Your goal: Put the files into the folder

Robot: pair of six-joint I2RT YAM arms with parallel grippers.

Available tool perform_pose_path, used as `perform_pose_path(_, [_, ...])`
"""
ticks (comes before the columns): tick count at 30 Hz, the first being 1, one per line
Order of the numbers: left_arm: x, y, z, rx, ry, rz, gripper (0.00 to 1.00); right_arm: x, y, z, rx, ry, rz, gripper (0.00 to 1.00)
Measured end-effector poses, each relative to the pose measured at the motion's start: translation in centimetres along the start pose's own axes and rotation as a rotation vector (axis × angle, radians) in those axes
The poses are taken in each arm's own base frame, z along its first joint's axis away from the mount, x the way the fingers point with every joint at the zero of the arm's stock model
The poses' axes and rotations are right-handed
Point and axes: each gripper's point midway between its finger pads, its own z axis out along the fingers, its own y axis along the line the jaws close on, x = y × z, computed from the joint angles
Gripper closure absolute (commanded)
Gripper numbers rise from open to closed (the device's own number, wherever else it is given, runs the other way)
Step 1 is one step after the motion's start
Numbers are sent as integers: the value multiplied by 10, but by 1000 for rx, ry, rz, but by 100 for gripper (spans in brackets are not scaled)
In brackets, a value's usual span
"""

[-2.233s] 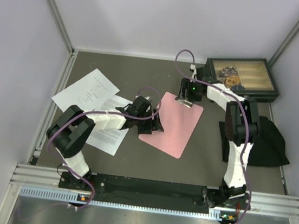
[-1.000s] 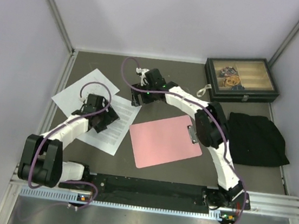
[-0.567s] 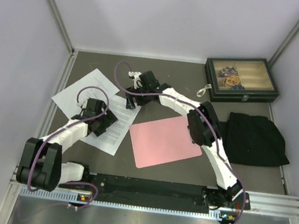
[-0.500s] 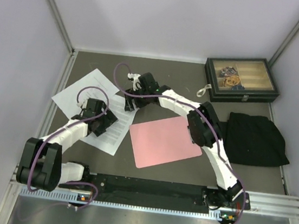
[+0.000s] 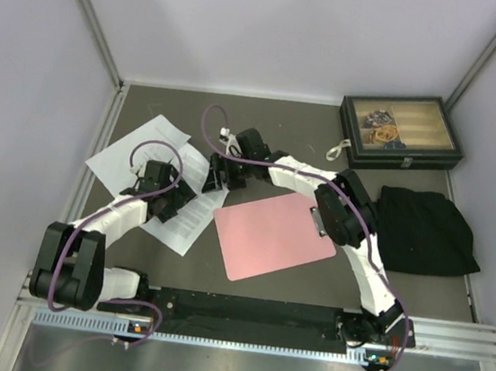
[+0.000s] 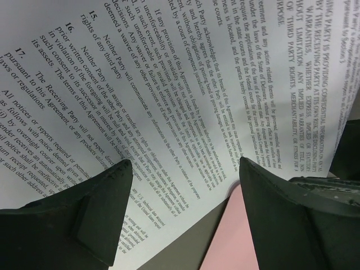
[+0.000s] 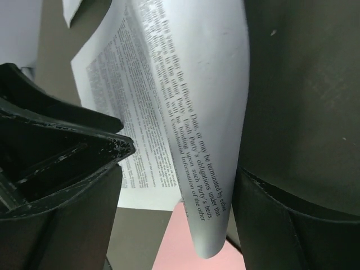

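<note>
Right arm (image 5: pixel 299 175) stretched leftward, claw (image 5: pixel 216 175) straddling sheet (image 5: pixel 184 223)

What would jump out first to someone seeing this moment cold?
The pink clipboard lies mid-table with no paper in it. Just left of it is the densely printed sheet. The right gripper reaches across and has one corner of the sheet curled up between open jaws, while the left gripper sits over its middle.

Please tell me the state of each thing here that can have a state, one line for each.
left gripper, open
right gripper, open
dense text sheet, one edge curled up between the right gripper's fingers
sparse sheet, flat
pink clipboard, flat, no sheet on it
glass-lid box, shut
black cloth, flat
</note>
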Motion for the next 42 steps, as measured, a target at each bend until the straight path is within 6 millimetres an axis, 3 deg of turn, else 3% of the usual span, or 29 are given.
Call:
perform_pose_path(5, [0,-2,1,11,2,21,19,-11,2,-9,-94,-36,68,18])
perform_pose_path(11, [0,-4,3,26,7,39,19,-28,22,-19,-230,-63,53,12])
perform_pose_path(18, [1,-5,3,31,10,56,19,-37,38,-22,-310,-74,7,13])
perform_pose_path(32, [0,-4,2,32,5,66,19,-42,42,-28,-349,-57,-122,13])
perform_pose_path(38, [0,-4,2,34,4,69,19,-44,39,-24,-343,-29,-207,29])
perform_pose_path(41, [1,-4,2,35,5,73,19,-42,32,-20,-319,-14,-213,67])
perform_pose_path(42, [1,-4,2,35,6,76,19,-39,28,-19,-303,-5,-205,93])
